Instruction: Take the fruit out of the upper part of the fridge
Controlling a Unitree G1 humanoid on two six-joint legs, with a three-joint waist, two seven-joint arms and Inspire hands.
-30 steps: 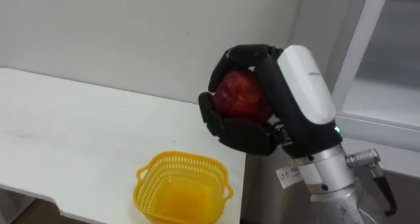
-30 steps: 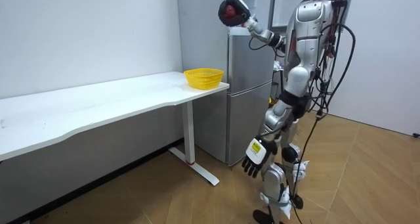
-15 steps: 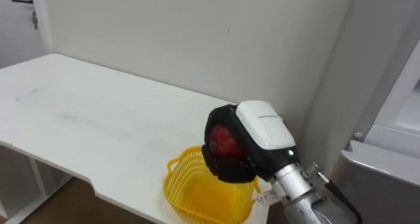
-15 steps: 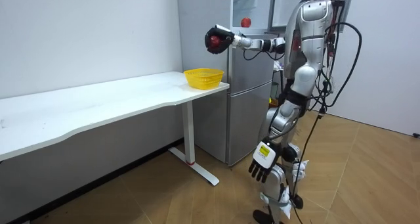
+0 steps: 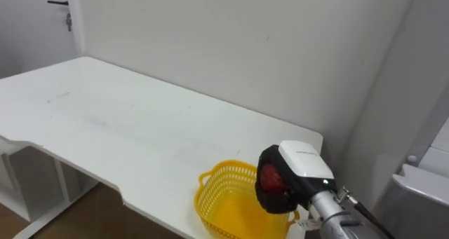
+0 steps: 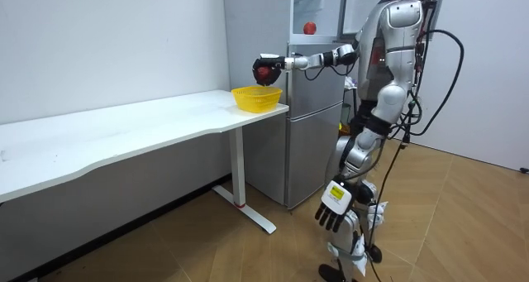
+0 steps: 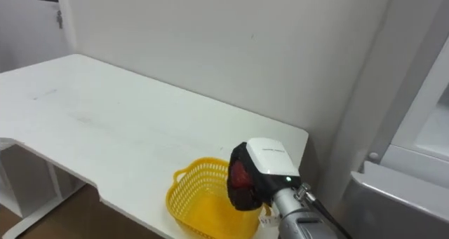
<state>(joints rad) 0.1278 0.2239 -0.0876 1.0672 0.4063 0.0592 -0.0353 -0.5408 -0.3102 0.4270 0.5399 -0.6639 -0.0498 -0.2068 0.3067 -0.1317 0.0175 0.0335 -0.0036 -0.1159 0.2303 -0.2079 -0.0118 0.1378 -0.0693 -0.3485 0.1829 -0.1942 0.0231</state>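
A red apple [image 5: 269, 178] sits in my right hand [image 5: 303, 172], whose dark fingers are curled round it. The hand hovers just above the right rim of a yellow mesh basket [image 5: 223, 197] at the near right end of the white table [image 5: 105, 120]. The right eye view has the same hand [image 7: 265, 167], apple [image 7: 240, 177] and basket [image 7: 192, 197]. In the room view my right arm reaches out level from the fridge [image 6: 315, 125] to over the basket [image 6: 257, 97]. My left hand [image 6: 334, 207] hangs by my thigh with relaxed fingers.
A second red fruit [image 6: 308, 27] lies in the open upper fridge compartment. The long table [image 6: 124, 129] runs along the wall towards the room view's left. I stand on wooden floor right in front of the fridge.
My right hand has come down from high by the fridge and swung out over the basket, still holding the apple. My head view has turned left towards the table.
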